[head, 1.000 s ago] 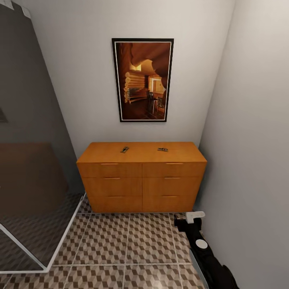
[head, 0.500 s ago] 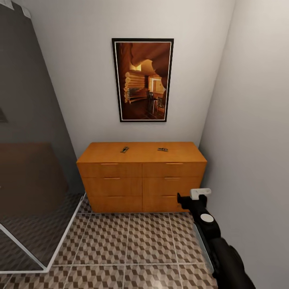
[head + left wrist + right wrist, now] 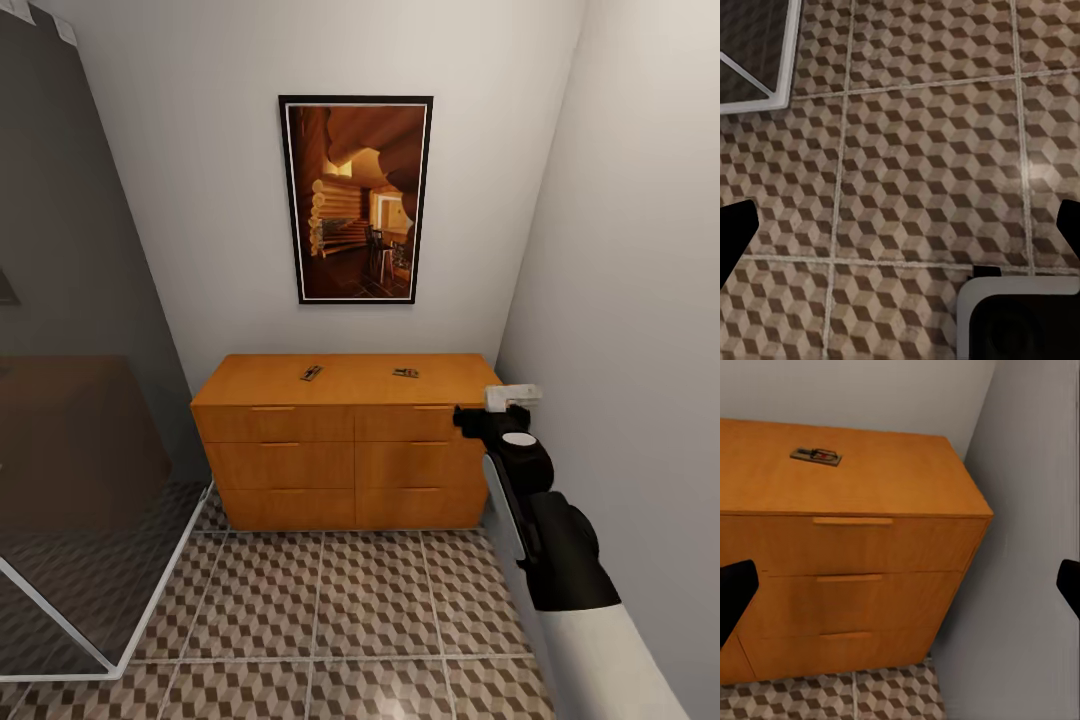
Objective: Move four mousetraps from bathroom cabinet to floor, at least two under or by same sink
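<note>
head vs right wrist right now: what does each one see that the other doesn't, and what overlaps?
Head view alone: the dark-framed picture on the wall, the glass shower panel with its white frame, a second small brown wooden mousetrap left of centre on the dresser top, and the right arm.

Right wrist view alone: the dark fingertips of its own gripper, spread to the frame edges.

Both: the orange-brown wooden dresser, the right-hand mousetrap on top, the cube-pattern tiled floor and the grey side wall.

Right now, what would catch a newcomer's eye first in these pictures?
Probably the orange-brown cabinet against the back wall, with two mousetraps lying apart on its top. Above it hangs a dark-framed picture, and the right gripper is raised by the cabinet's right end.
</note>
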Robot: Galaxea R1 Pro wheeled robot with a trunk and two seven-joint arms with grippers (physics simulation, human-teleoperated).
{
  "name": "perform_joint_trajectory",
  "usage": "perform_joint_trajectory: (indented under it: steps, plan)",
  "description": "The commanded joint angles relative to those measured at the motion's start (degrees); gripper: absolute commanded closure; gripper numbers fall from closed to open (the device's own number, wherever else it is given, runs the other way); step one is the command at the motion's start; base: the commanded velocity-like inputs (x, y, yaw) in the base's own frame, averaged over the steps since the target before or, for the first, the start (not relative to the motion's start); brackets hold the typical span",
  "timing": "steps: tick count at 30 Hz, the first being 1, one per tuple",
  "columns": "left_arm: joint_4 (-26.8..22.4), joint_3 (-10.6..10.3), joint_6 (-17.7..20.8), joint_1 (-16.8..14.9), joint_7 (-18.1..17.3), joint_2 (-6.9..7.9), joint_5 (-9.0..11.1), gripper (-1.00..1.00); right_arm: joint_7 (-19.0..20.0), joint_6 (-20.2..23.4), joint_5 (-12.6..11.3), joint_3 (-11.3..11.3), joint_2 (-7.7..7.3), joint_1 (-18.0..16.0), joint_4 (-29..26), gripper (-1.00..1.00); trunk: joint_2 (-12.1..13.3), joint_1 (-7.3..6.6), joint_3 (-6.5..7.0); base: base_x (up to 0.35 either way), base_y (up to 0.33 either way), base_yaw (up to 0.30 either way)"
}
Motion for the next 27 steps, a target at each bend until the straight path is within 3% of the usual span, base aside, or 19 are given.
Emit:
perform_joint_trajectory:
  steps: [1, 6, 7, 11, 15, 16, 19, 20, 27]
  plan:
    - [0.19, -0.49, 0.05, -0.09, 0.03, -0.03, 0.43, -1.00, -0.05, 1.29, 0.33, 0.06, 0.00, -1.37, 0.04, -1.00, -0.13, 0.04, -0.13, 0.000, 0.000, 0.000]
    - [0.19, -0.51, 2.66, -0.08, -0.03, -0.03, 0.42, -1.00, -0.06, 4.76, 0.31, 0.06, 0.00, -8.23, 1.54, -1.00, -0.13, 0.04, -0.13, 0.000, 0.000, 0.000]
    - [0.19, -0.52, 3.51, -0.08, -0.06, -0.03, 0.42, -1.00, -0.05, 5.69, 0.31, 0.06, 0.00, -11.22, 3.25, -1.00, -0.13, 0.04, -0.13, 0.000, 0.000, 0.000]
    - [0.19, -0.51, 4.45, -0.11, -0.10, -0.03, 0.42, -1.00, 0.00, 6.72, 0.31, 0.06, -0.09, -17.49, 8.69, -1.00, -0.13, 0.04, -0.13, 0.000, 0.000, 0.000]
    - [0.19, -0.50, 4.83, -0.11, -0.11, -0.03, 0.42, -1.00, 0.10, 7.08, 0.29, 0.06, -0.23, -24.28, 16.05, -1.00, -0.13, 0.04, -0.13, 0.000, 0.000, 0.000]
    - [0.17, -0.50, 4.93, -0.11, -0.12, -0.03, 0.42, -1.00, 0.16, 7.13, 0.26, 0.06, -0.39, -27.83, 20.10, -1.00, -0.13, 0.04, -0.13, 0.000, 0.000, 0.000]
    - [0.16, -0.48, 5.01, -0.11, -0.12, -0.03, 0.42, -1.00, 0.28, 7.10, 0.20, 0.06, -0.81, -33.27, 26.27, -1.00, -0.13, 0.04, -0.13, 0.000, 0.000, 0.000]
    - [0.16, -0.47, 5.04, -0.10, -0.12, -0.03, 0.42, -1.00, 0.34, 7.08, 0.12, 0.06, -1.12, -36.79, 30.13, -1.00, -0.13, 0.04, -0.13, 0.000, 0.000, 0.000]
    - [0.18, -0.46, 5.09, -0.08, -0.12, 0.12, 0.42, -1.00, 0.49, 6.94, -0.03, 0.06, -1.86, -48.03, 42.35, -1.00, -0.13, 0.04, -0.13, 0.000, 0.000, 0.000]
